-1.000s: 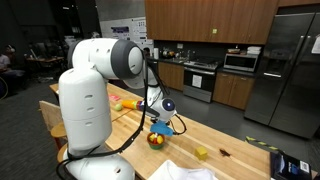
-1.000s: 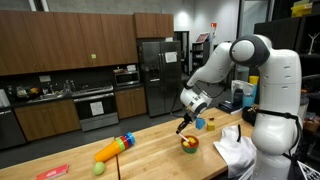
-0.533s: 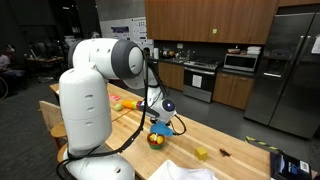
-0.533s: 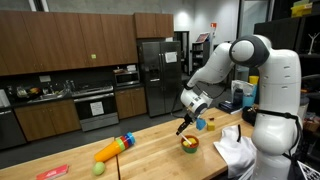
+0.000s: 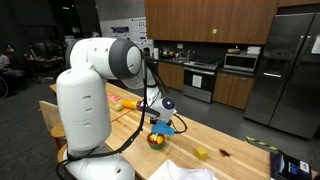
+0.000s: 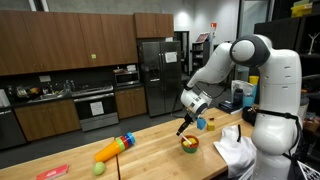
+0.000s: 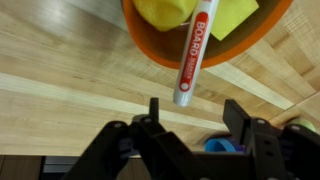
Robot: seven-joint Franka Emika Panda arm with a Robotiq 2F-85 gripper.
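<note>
In the wrist view, bare wood of the worktop (image 7: 60,60) is seen on the left. Next to it, at the top, an orange bowl (image 7: 140,35) is seen with yellow things (image 7: 165,10) inside it. A white and red board marker (image 7: 190,55) is seen with one end over the rim of the orange bowl. Its other end is down between the fingers (image 7: 237,115) of the gripper (image 7: 194,106). The gripper is spread wide and nothing is gripped. A gap is seen between the board marker and each finger. A blue thing (image 7: 217,146) is partly hidden under the gripper.

In an exterior view, a long yellow toy (image 6: 113,148) is laid on the left of the worktop, well apart from the orange bowl (image 6: 188,143). The gripper (image 6: 182,127) is held just above the orange bowl. A white cloth (image 6: 235,150) is laid to the right
</note>
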